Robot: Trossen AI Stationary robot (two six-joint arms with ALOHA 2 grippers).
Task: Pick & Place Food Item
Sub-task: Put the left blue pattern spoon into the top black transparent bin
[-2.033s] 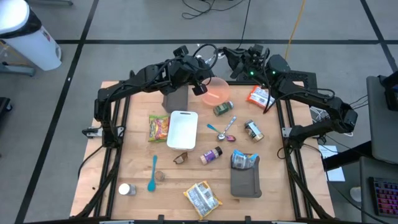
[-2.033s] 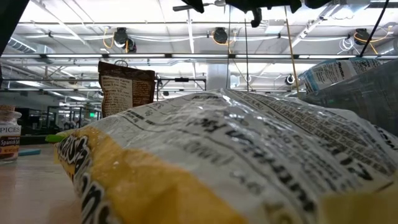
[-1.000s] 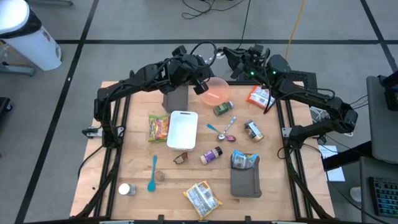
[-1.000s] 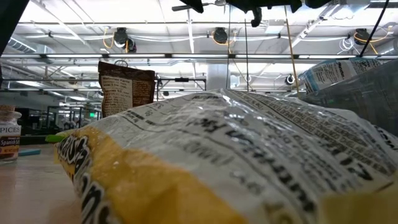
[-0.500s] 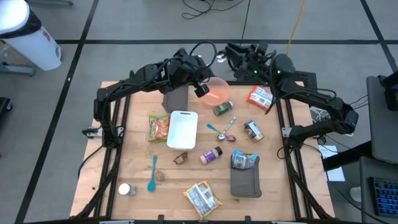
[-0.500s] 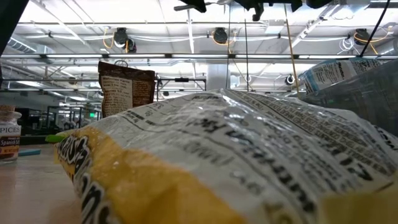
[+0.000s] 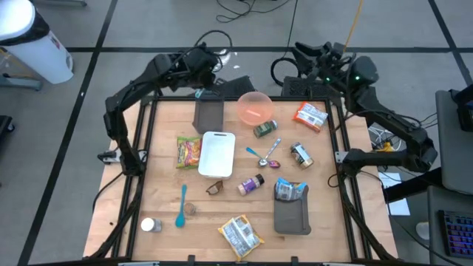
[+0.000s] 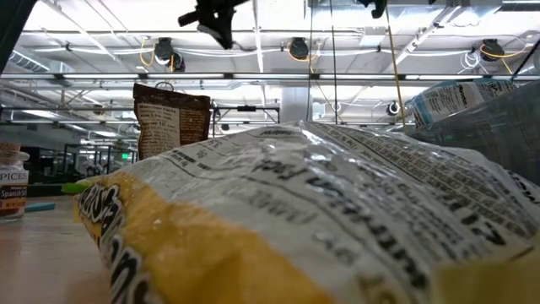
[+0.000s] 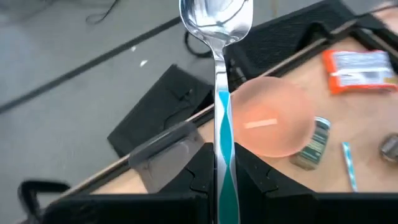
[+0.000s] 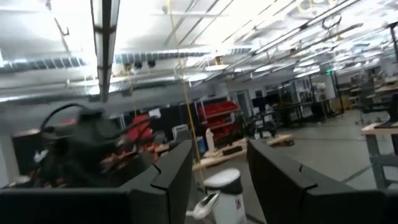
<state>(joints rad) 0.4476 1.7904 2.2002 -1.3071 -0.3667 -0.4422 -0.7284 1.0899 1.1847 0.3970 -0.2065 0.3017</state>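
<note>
The left gripper [image 9: 219, 186] was up above the far left edge of the table [image 7: 162, 222], past the pink bowl [image 7: 255, 108]. Its fingers were clamped tight on a spoon [image 9: 217, 74] by the blue part of the handle, with the shiny scoop sticking out. The spoon looked hard, thin and light, and its metal looked slippery, so the handle was probably the best place to hold. The right gripper [image 10: 214, 177] waited high at the far right, fingers apart and empty.

Left claw [image 7: 198, 87] clamped shut, right claw [image 7: 301, 53] parted, both raised at table's far edge
</note>
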